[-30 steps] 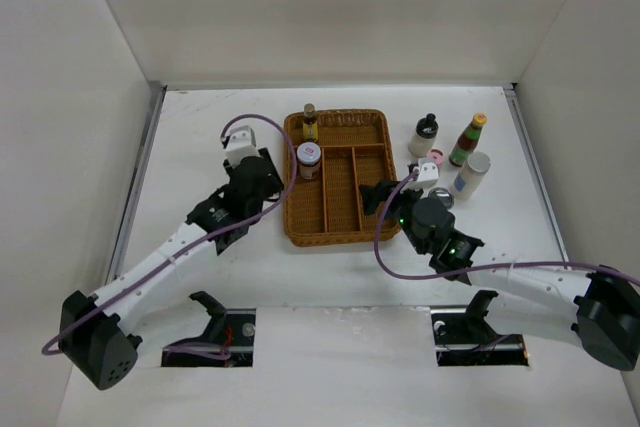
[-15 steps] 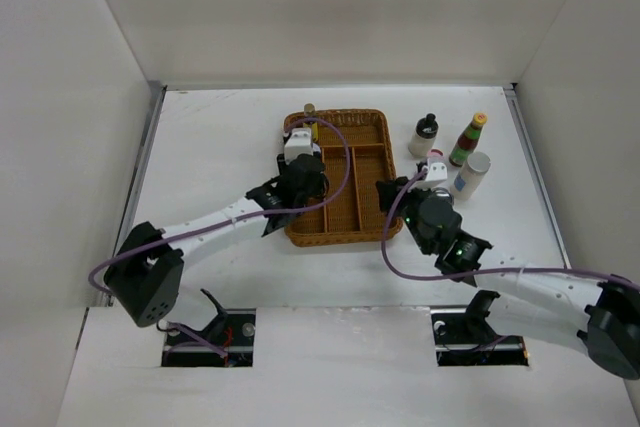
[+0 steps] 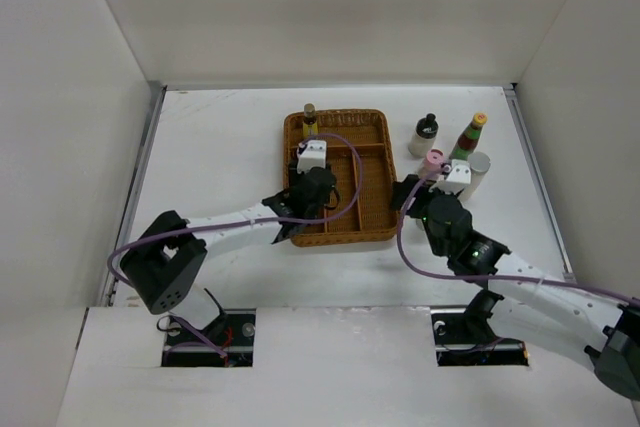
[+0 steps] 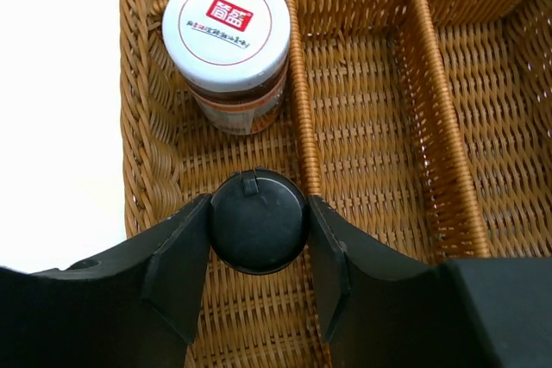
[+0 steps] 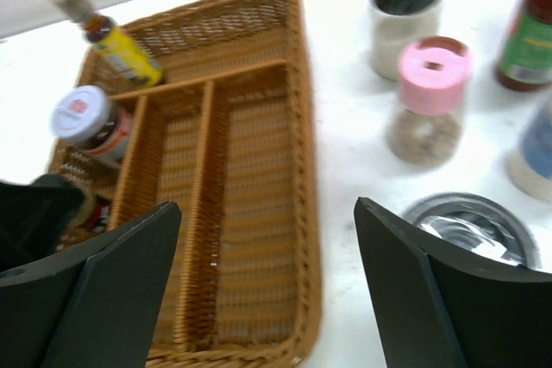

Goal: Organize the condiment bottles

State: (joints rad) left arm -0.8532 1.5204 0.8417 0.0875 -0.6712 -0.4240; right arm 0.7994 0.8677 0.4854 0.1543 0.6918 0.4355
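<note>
left fingers (image 4: 177, 260) clamped on black round-capped bottle (image 4: 258, 221) in left compartment of brown wicker divided tray (image 4: 362, 152) | right fingers (image 5: 112, 265) spread wide, empty

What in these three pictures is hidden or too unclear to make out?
The black-capped bottle in the left gripper: left wrist view shows only its cap from above; in the top view the wrist covers it.
The silver-lidded shaker: right wrist view, near part behind a finger of the right gripper.
The sauce bottle: right wrist view, cut off by the right edge, label blurred.
</note>
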